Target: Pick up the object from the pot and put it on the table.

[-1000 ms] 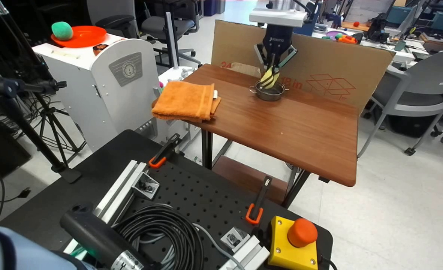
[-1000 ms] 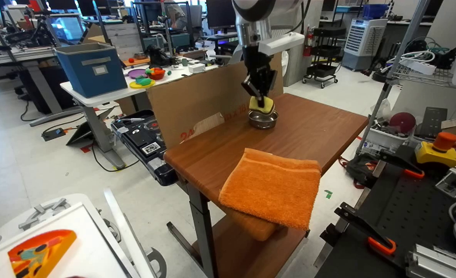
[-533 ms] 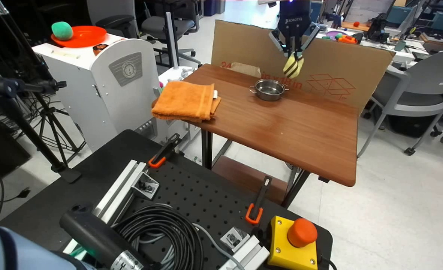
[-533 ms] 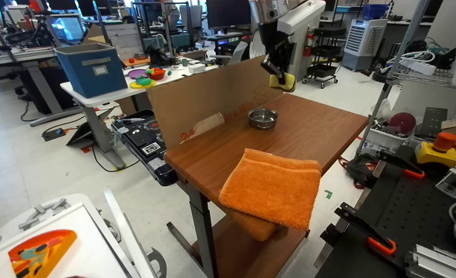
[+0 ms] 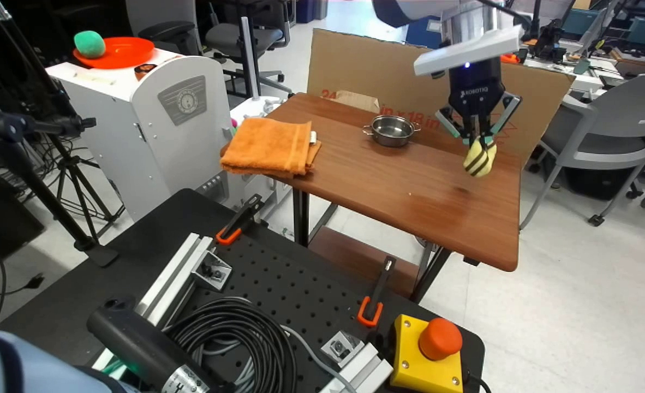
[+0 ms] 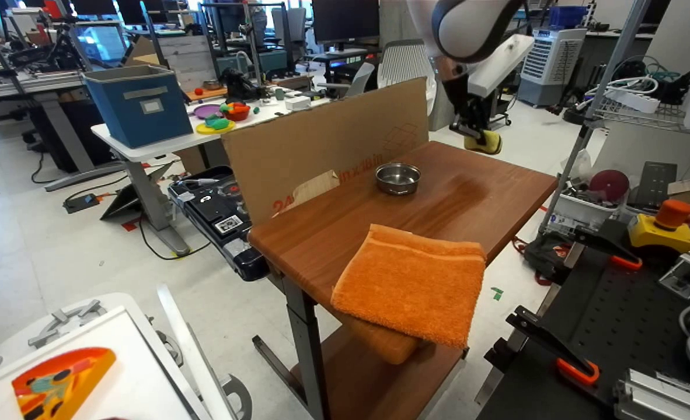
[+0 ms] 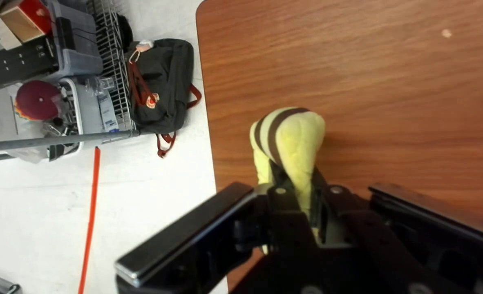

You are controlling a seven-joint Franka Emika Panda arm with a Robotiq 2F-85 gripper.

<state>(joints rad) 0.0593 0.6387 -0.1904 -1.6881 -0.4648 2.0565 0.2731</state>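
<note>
The object (image 5: 479,159) is small, yellow and dark-striped. It also shows in an exterior view (image 6: 490,144) and in the wrist view (image 7: 294,141). My gripper (image 5: 478,140) is shut on it, pinching its upper part between the fingertips, which also show in the wrist view (image 7: 300,183). The object hangs in the air above the table (image 5: 437,218), near the table end away from the orange cloth. The pot (image 5: 390,141) stands on the table by the cardboard, well apart from the gripper. It looks empty in both exterior views, also here (image 6: 398,188). Part of the object is hidden by the fingers.
A folded orange cloth (image 5: 270,144) lies at one table end. A cardboard sheet (image 6: 345,146) stands along the table's back edge. A black perforated board (image 5: 295,284) with clamps is in front of the table. A backpack (image 7: 162,85) lies on the floor beyond the table edge.
The gripper has lifted the object out of the pot and carried it sideways, away from the pot and cloth, toward the table's far end. It is lower than half a second ago.
</note>
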